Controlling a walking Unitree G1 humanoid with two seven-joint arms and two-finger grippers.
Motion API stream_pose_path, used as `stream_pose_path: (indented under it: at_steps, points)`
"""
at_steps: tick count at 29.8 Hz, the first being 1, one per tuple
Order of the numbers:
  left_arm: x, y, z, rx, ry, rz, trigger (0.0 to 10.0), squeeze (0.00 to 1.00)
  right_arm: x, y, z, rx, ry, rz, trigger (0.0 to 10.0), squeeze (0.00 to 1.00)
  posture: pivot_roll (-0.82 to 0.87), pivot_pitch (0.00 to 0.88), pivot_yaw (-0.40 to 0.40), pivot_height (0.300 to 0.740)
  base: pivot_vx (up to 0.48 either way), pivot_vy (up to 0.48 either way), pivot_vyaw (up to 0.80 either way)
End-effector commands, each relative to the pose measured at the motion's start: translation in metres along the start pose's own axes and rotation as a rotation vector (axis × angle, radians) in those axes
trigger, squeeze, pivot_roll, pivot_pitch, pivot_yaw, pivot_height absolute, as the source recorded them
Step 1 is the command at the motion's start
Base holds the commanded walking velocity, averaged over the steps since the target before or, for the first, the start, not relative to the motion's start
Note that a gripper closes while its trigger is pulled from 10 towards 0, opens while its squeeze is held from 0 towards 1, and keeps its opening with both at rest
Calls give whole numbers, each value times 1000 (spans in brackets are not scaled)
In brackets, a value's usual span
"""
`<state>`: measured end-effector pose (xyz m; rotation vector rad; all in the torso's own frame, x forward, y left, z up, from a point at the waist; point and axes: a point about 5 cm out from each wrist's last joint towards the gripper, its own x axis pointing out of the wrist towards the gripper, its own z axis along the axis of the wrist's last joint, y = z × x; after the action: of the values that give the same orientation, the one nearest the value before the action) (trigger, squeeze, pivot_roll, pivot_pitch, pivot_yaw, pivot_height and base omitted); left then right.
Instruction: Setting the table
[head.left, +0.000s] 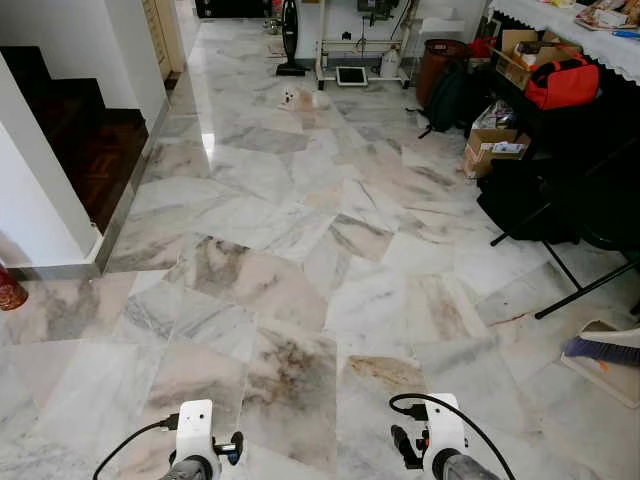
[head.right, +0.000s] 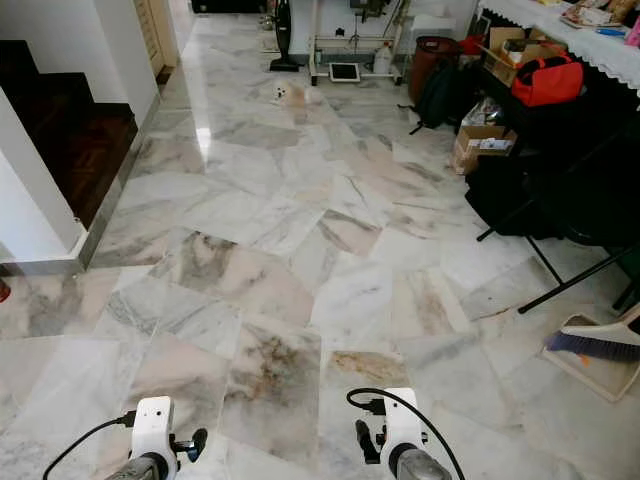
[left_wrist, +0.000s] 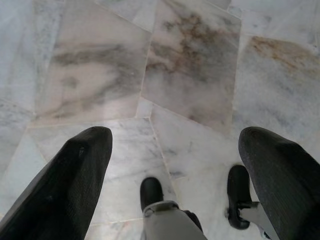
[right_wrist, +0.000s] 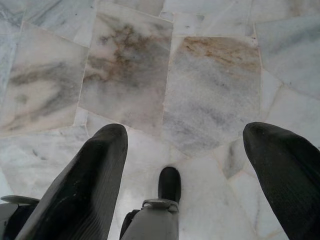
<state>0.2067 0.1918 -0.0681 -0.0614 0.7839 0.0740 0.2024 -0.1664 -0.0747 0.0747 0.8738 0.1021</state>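
A table with a white lace cloth (head.left: 590, 35) stands at the far right, with a few items on top that are too small to name. My left arm (head.left: 195, 440) and right arm (head.left: 440, 440) hang low at the near edge of the marble floor (head.left: 300, 250). In the left wrist view my left gripper (left_wrist: 175, 145) is open above the floor tiles, nothing between its black fingers (left_wrist: 75, 180). My right gripper (right_wrist: 185, 135) is likewise open and empty, its fingers (right_wrist: 95, 175) spread over bare marble.
Dark wooden stairs (head.left: 70, 130) rise at the left behind a white wall. A red bag (head.left: 562, 80), cardboard boxes (head.left: 490, 150), black bags and folding-stand legs (head.left: 570, 270) crowd the right side. A broom and dustpan (head.left: 605, 355) lie near right. A small white animal or toy (head.left: 290, 97) sits far ahead.
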Motion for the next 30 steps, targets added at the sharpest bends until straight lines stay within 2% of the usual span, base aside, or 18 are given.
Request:
stream_pose_path:
  at_steps: [1,23,26,30]
  points:
    - [0,-2,0,-18,-3,0,10000,0,-1,-4,-3,18,8,-17,10000,0,144,0,-22,740,0,0,-569]
    - [-1,-4,-4,-18,-1,-12,10000,0,-2,-7,-3,13,10,-25,10000,0,149,0,-28,740,0,0,-567]
    - [-1,-5,-3,8,-1,-16,10000,0,-2,-7,-3,14,10,-27,10000,0,145,0,-27,740,0,-415,-556]
    - [-1,-5,-3,1,0,-17,10000,0,-2,-8,-4,18,10,-30,10000,0,143,0,-26,740,0,-480,-552]
